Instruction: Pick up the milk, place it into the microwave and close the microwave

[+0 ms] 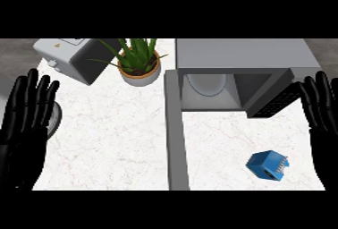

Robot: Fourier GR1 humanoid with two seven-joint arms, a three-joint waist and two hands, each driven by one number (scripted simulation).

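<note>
Milk (268, 165) on counter nr open microwave (234, 74); L hand (25, 114), R hand (320, 105) fingers straight, holding nothing.

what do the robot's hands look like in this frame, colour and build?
Both the left hand and the right hand are plain black, with long slender segmented fingers. No cables, markings or sleeves show. The grey forearms are not visible here; only the black hands appear at the view's edges.

potted plant (138, 62) back ctr | toaster(?) (73, 58) back-left, on counter (112, 143)
</note>
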